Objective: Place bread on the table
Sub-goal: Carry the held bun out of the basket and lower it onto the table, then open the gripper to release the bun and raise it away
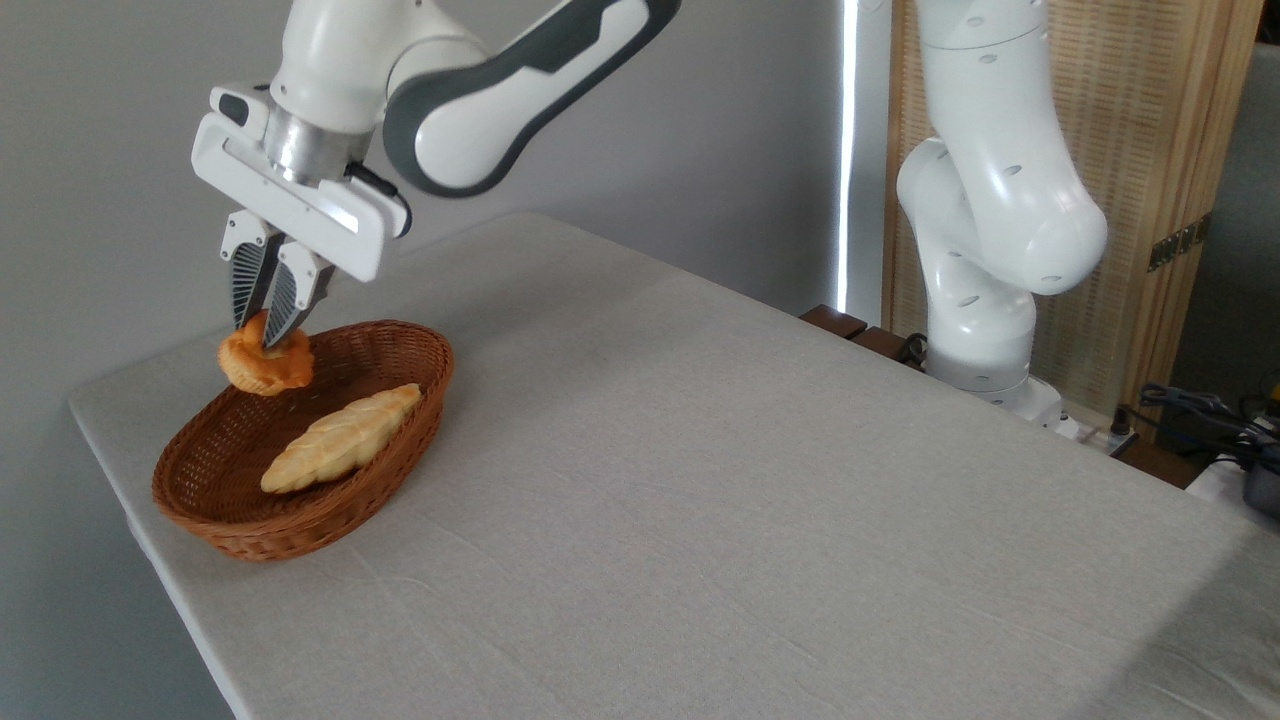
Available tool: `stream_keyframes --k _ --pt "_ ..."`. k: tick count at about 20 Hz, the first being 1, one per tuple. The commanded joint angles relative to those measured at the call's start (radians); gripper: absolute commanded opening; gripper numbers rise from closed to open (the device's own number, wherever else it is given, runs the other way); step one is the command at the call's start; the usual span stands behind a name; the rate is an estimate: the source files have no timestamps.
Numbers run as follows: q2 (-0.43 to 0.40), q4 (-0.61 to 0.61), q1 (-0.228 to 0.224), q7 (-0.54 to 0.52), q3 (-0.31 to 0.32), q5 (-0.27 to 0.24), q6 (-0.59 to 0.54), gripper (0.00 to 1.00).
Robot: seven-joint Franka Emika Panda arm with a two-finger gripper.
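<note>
In the fixed camera view, the gripper (258,335) hangs at the far left, fingers pointing down and clenched on the top of the bread (266,364), a small orange-golden bun. The bread is held in the air over the far end of the wicker basket (240,520), clear of its floor. A long pale braided loaf (340,439) lies inside the basket, near the bun but apart from it. The basket sits on the left part of the cloth-covered tabletop (700,480). The arm's white base (985,300) stands at the far right edge.
</note>
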Motion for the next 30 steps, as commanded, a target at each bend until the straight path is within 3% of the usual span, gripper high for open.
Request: stream_keyframes --k 1,7,12,14,15,16,17,19,30 --pt "-0.097 -0.027 0.004 0.042 0.076 0.01 -0.171 0.25" --pt "-0.163 -0.048 0.004 0.336 0.185 0.01 -0.444 0.28" --pt "-0.168 -0.148 0.004 0.557 0.286 0.011 -0.472 0.34" --pt "-0.168 -0.155 0.004 0.612 0.305 0.014 -0.475 0.47" --pt "-0.168 -0.155 0.004 0.635 0.319 0.033 -0.487 0.6" --pt "-0.168 -0.155 0.005 0.648 0.326 0.06 -0.51 0.87" --pt "-0.168 -0.155 0.005 0.651 0.328 0.097 -0.532 1.0" --pt "-0.168 -0.155 0.004 0.692 0.327 0.126 -0.55 1.0" --pt "-0.178 -0.154 0.005 0.717 0.327 0.125 -0.569 1.0"
